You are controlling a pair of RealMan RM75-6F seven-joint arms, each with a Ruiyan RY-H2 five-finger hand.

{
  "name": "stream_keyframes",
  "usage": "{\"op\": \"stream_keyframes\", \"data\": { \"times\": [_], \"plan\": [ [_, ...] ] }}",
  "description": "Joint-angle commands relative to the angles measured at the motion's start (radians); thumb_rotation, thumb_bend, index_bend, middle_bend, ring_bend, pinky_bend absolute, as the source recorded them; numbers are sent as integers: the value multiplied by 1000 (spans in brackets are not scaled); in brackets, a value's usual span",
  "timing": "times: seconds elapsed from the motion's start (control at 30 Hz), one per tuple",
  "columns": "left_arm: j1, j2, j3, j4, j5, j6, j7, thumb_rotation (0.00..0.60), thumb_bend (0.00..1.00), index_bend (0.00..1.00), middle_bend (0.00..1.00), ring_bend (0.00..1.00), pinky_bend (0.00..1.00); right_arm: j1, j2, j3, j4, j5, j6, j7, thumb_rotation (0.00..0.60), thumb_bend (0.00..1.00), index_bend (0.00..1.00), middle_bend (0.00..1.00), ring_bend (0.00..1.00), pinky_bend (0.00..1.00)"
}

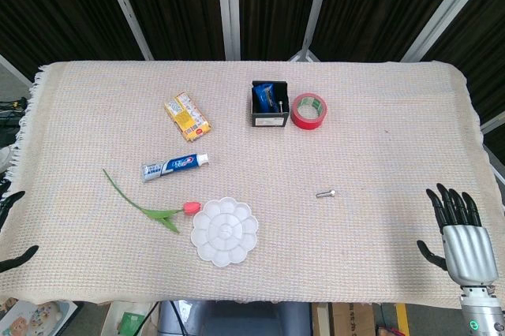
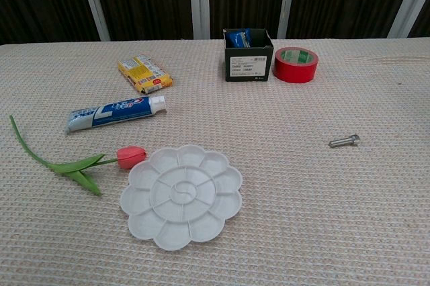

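1. Right hand hovers at the near right edge of the surface, palm down, back toward the head camera, fingers spread and straight, holding nothing. It does not show in the chest view.
2. Left hand shows only as dark fingertips at the near left edge; whether it is spread or curled cannot be told. Nothing seen in it.
3. Nearest thing to the right hand is a small metal bolt, lying flat on the woven cloth, well apart from the hand and from the other things. In the chest view it lies with its head toward the right.
4. Handling judgement for the bolt: stiff, light, smooth metal, likely to roll or slip between fingertips; a pinch across the shank near the head looks safest, since it lies low against the cloth.
5. Nearest the left hand: an artificial tulip, its pink bud just beside a white flower-shaped palette. Stem looks thin and bendy.
6. Farther back: toothpaste tube, yellow packet, black box holding blue items, red tape roll touching or just beside the box.
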Motion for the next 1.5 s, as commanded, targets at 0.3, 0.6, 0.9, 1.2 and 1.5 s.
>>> {"op": "stream_keyframes", "data": {
  "times": [0.3, 0.6, 0.9, 1.2, 1.5],
  "plan": [
    [3, 2, 4, -4, 9, 6, 3, 600, 251, 144, 0, 0, 0, 3, -4, -6, 3, -2, -10, -7, 600, 221, 37, 0, 2, 10],
    [0, 0, -6, -5, -14, -1, -1, 600, 251, 144, 0, 0, 0, 0, -11, 2, 5, 11, -3, -3, 600, 222, 37, 0, 4, 10],
    [11, 6, -1, -8, -7, 15, -11, 600, 251, 144, 0, 0, 0, 55, -33, 12, -9, 3, -77, -50, 600, 222, 39, 1, 11, 10],
    [4, 2, -2, -7, -11, 2, 1, 600, 251, 144, 0, 0, 0, 200, -35, 84, -28, 68, -262, -54, 600, 221, 160, 10, 99, 10],
    [2, -1, -4, -10, -18, -2, 13, 600, 251, 144, 0, 0, 0, 354, -52, 146, -66, 264, -490, -139, 600, 221, 213, 20, 111, 28]
  ]
}}
